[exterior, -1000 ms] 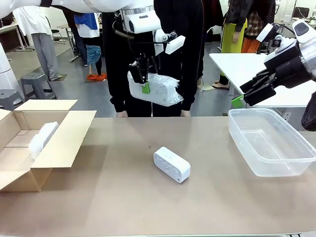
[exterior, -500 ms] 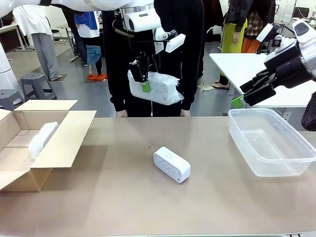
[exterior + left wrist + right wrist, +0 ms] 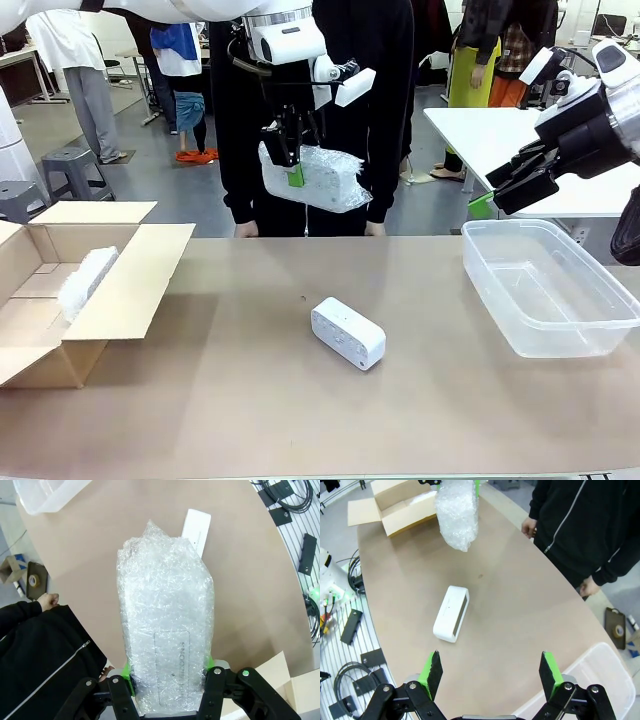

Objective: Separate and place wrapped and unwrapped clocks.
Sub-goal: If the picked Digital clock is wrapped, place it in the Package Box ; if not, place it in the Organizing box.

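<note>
There are two wrapped bundles. The first wrapped bundle (image 3: 325,180) is pinched in the left gripper (image 3: 292,170), high over the far edge of the worktop (image 3: 250,400). The second wrapped bundle (image 3: 85,280) lies in the cardboard box (image 3: 40,365) at the left edge. One bare white clock (image 3: 348,333) lies mid-worktop with free surface all around. The right gripper (image 3: 497,195) hangs spread near the far-left corner of the one clear tub (image 3: 490,290).

On the brown table (image 3: 250,400), an open cardboard box (image 3: 130,285) sits at nine o'clock, a clear plastic tub (image 3: 486,285) at three o'clock.
</note>
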Controlling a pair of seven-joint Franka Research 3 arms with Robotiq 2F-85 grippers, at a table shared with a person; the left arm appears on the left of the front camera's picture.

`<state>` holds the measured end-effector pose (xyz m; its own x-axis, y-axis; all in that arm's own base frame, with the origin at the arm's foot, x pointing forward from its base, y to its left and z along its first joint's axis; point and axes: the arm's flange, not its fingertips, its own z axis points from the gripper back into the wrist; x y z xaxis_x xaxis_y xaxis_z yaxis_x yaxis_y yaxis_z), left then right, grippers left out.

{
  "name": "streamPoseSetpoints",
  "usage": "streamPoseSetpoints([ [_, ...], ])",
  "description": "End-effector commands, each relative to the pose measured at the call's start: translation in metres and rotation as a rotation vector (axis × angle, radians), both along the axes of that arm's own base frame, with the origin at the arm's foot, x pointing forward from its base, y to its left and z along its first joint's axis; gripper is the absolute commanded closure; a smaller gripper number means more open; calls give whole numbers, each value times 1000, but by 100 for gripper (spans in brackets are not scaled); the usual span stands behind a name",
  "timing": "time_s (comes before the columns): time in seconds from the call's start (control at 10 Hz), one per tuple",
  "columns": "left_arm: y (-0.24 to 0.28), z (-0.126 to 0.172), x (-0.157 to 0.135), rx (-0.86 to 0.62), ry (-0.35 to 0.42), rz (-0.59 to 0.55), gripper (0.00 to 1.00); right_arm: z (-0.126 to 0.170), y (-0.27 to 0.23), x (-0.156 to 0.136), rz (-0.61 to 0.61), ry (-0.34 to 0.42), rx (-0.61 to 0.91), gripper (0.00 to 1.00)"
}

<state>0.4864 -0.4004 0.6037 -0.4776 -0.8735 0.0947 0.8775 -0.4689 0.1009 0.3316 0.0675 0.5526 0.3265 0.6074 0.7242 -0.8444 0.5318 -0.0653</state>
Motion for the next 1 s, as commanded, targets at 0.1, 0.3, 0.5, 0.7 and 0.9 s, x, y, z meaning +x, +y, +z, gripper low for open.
streamPoseSetpoints([
  [0.1, -1, 6, 1, -2, -16, -5, 100, -2, 0, 1, 14, 6, 11, 0],
  [0.3, -1, 6, 1, -2, -16, -5, 100, -2, 0, 1, 14, 6, 11, 0],
  [0.5, -1, 6, 1, -2, -16, -5, 100, -2, 0, 1, 14, 6, 11, 0],
  [0.7, 21, 12, 2, -19, -25, 184, 47, -2, 0, 1, 14, 6, 11, 0],
  [0.9, 92, 28, 3, -70, 21, 576, 47, -2, 0, 1, 14, 6, 11, 0],
])
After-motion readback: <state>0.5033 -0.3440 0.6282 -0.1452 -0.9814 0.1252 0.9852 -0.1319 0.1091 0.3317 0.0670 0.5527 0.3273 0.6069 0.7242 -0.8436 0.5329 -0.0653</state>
